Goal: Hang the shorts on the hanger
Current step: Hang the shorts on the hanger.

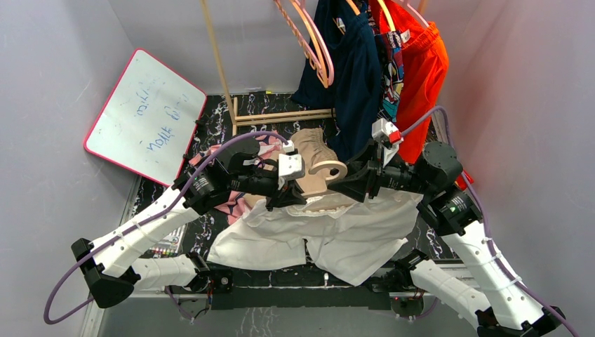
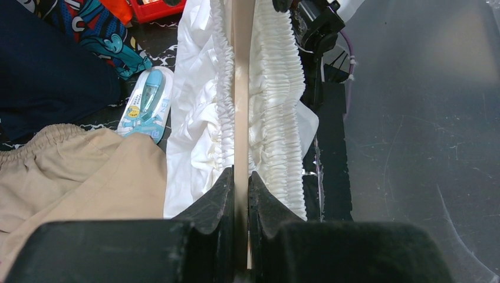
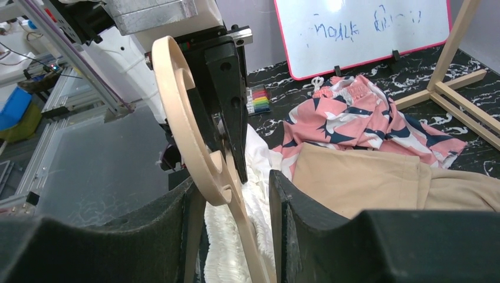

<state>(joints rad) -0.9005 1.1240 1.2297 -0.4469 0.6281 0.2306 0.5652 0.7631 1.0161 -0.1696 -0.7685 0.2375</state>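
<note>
The white shorts lie spread on the table in front of the arm bases. Their gathered waistband is bunched on both sides of the pale beige hanger. My left gripper is shut on one of the hanger's arms, edge-on between its pads. The hanger's thick hook rises just ahead of my right gripper. Its jaws stand apart, and the hanger arm and white waistband pass between them. From above, both grippers meet at the waistband below the hook.
Tan shorts and a pink navy-patterned garment lie behind the white shorts. A whiteboard leans at the back left. A wooden rack carries pink hangers, navy clothing and orange clothing. A blue-white dispenser lies on the table.
</note>
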